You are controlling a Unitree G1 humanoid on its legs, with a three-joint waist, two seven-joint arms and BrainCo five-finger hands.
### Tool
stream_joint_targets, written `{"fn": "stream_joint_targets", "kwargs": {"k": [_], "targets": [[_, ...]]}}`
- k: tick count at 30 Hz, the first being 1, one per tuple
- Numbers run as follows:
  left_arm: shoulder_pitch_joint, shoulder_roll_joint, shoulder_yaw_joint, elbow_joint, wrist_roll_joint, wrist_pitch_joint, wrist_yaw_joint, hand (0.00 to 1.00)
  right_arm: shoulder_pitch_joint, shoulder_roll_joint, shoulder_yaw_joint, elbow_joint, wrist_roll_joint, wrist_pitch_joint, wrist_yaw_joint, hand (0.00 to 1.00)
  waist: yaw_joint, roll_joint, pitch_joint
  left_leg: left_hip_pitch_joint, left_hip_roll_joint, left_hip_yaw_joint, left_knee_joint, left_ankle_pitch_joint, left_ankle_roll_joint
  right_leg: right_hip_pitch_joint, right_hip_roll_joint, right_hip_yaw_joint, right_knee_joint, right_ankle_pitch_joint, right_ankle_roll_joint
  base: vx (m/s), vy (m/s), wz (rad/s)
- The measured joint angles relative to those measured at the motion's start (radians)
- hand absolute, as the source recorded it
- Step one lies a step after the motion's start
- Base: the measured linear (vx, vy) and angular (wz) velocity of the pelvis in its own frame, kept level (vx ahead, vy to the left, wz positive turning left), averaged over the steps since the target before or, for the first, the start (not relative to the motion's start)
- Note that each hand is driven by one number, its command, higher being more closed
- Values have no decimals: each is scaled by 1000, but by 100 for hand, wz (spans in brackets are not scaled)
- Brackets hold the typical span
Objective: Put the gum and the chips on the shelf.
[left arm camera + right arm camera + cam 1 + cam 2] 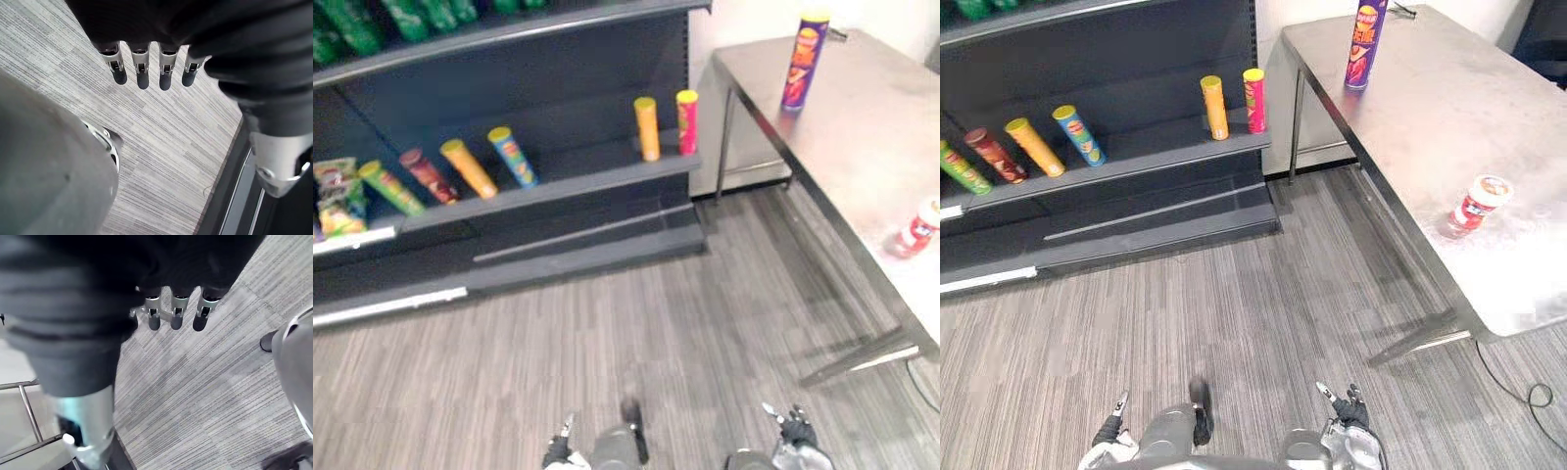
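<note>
A purple chips can point(803, 61) stands upright at the far end of the steel table point(871, 127) on my right. The gum, a small red-and-white tub point(1477, 201), sits nearer on the same table, close to its front edge. The dark shelf point(587, 178) stands ahead on the left. My left hand point(142, 68) and right hand point(176, 313) hang low over the grey floor, fingers relaxed and holding nothing. Both hands are far from the table and the shelf; the left hand point(560, 450) and right hand point(795, 431) show at the bottom edge.
On the shelf board an orange can point(648, 127) and a pink can point(686, 121) stand upright at the right end; several cans lean further left point(470, 168). Green packs point(342, 24) fill the upper shelf. Table legs point(722, 147) and a floor brace point(862, 357) stand between shelf and table.
</note>
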Motion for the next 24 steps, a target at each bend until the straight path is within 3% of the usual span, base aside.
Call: {"fn": "stream_joint_targets", "kwargs": {"k": [2,3,4,6,8,10,12,13,14,15,17,18,19,20,22,24], "targets": [[0,7,1,9,2,-2,11,0,3,4,6,21,0,3,5,0,7,-14,-26,5,-20,15,41,62,29,35,-17,43,-49,-2,9,499,308,-62],[1,22,6,11,4,-3,18,0,17,24,9,26,0,5,10,0,17,-52,-51,-1,-47,43,69,53,59,39,-49,85,-72,22,15,626,335,-54],[-1,32,17,20,14,-3,25,0,19,40,8,26,0,4,15,0,15,-74,-65,-2,-72,59,81,33,79,35,-76,110,-75,61,22,506,281,-36],[-3,36,18,30,20,-2,45,0,21,48,3,36,0,4,11,0,15,-87,-81,19,-103,87,79,20,118,31,-108,129,-64,117,35,446,261,-5],[-2,35,17,30,34,0,53,0,17,49,-4,40,0,4,-1,0,20,-89,-88,54,-123,117,70,0,146,16,-129,172,-11,168,59,404,230,-15],[2,33,11,28,56,0,60,0,9,51,-17,35,1,1,-12,0,22,-87,-89,111,-128,145,39,-1,148,-51,-130,223,149,216,55,351,192,-26],[12,38,-28,28,60,1,69,0,10,56,-35,14,1,-2,-24,0,16,-73,-81,207,-125,163,0,-12,164,-148,-127,242,418,312,54,262,112,-26],[16,39,-40,28,60,1,69,0,10,55,-35,8,1,-2,-24,0,14,-70,-80,236,-124,171,-10,-24,169,-171,-125,231,489,308,53,192,40,-17],[16,38,-55,28,69,4,68,0,12,51,-32,-11,1,-2,-24,0,10,-61,-76,291,-117,170,-36,-55,158,-216,-128,182,608,277,24,218,-1,-17],[16,38,-57,30,89,10,68,0,12,50,-21,-29,1,-2,-24,0,7,-61,-74,340,-119,179,-69,-65,148,-257,-148,98,688,197,2,256,-14,-18],[21,28,-53,30,92,11,69,0,9,40,13,-65,1,-3,-21,0,-2,-46,-72,381,-104,202,-79,-65,147,-303,-168,-54,677,116,-24,191,-76,-28],[26,22,-50,31,97,13,69,0,3,42,25,-85,0,-5,-19,0,-11,-37,-73,392,-89,223,-79,-66,145,-310,-160,-136,560,113,-27,145,-118,-41],[27,24,-48,31,103,16,68,0,-2,48,40,-98,0,-6,-17,0,-9,-45,-77,397,-90,239,-80,-68,123,-310,-150,-186,410,150,-23,104,-127,-39],[25,19,-41,31,110,18,67,0,-1,46,46,-97,0,-7,-15,0,-7,-47,-80,407,-94,248,-88,-73,98,-291,-138,-224,363,138,-53,130,-144,-64],[6,-21,-43,66,133,21,65,0,-39,37,45,-96,1,-9,-10,0,-10,14,-79,406,-53,302,-144,-51,48,-257,-62,-331,204,139,-62,121,-155,-79],[-8,-24,-44,88,143,26,48,0,-49,35,55,-92,-7,-8,-16,0,-9,27,-79,410,-42,351,-156,-45,39,-251,-53,-464,155,139,-64,33,-158,-74]]}}
